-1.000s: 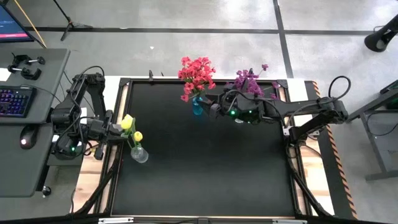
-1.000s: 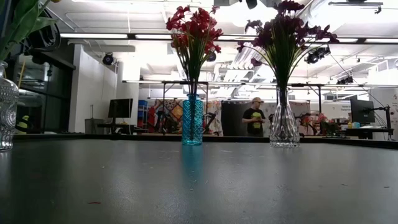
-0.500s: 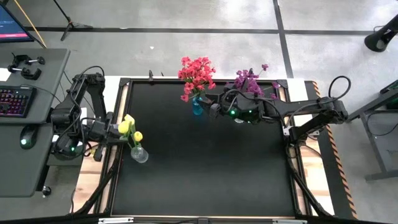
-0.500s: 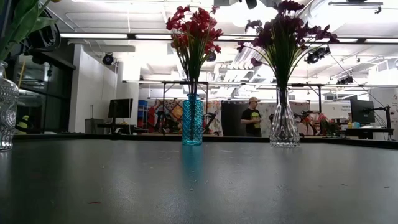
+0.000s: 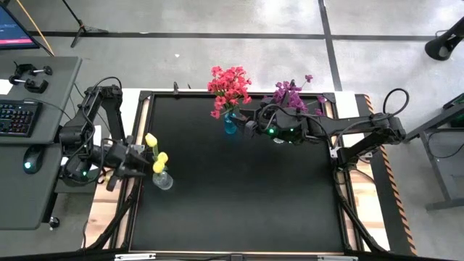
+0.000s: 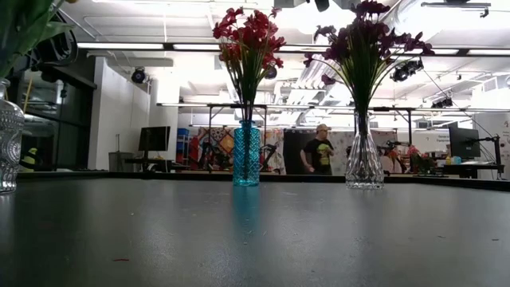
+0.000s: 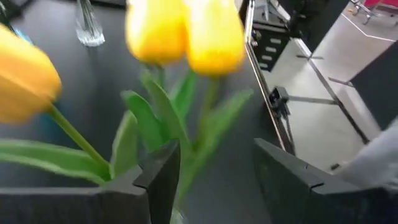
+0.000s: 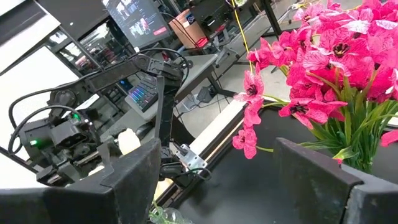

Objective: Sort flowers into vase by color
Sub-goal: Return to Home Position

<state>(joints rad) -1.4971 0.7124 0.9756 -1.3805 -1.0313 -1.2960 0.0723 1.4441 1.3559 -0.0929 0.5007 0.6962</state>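
- Blurred, seemingly three yellow tulip-like flowers (image 5: 155, 154) stand in a clear glass vase (image 5: 163, 180) at the black table's (image 5: 239, 192) left edge.
- Left gripper (image 5: 139, 162) beside them, right gripper (image 5: 245, 123) by far edge, both parted.

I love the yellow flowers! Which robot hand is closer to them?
Left. The left gripper is right beside the yellow flowers; the right gripper is far off, by the pink flowers.

L arm is folded at the left side, L gripper (image 5: 138, 161) pointing inward w/ fingers apart, holding nothing. R arm stretches far across from the right, R gripper (image 5: 245, 123) spread wide, empty.
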